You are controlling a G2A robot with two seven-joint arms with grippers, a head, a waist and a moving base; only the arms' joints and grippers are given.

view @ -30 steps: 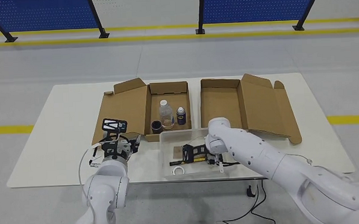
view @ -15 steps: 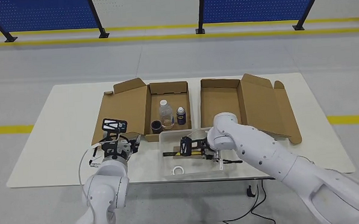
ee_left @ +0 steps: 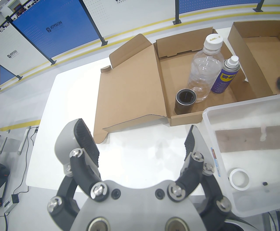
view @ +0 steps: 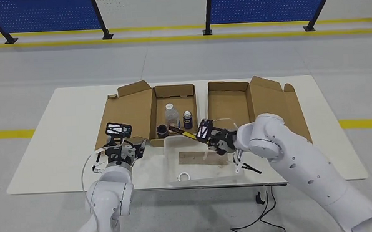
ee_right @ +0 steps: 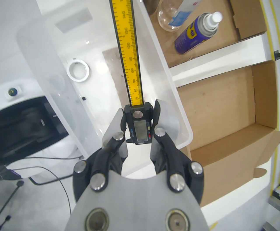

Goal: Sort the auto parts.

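The right hand (ee_right: pixel 138 116) pinched the black digital caliper with yellow scale (ee_right: pixel 129 54), held above the clear plastic bin (ee_right: pixel 168 74); the left hand (ee_left: pixel 135 131) hung spread above the white surface (ee_left: pixel 65 91)

We see open floor in the right box (view: pixel 228 111); bottle (view: pixel 172 118), spray can (view: pixel 187 120) and black cylinder (view: pixel 162 130) crowd the left box (view: pixel 175 91).
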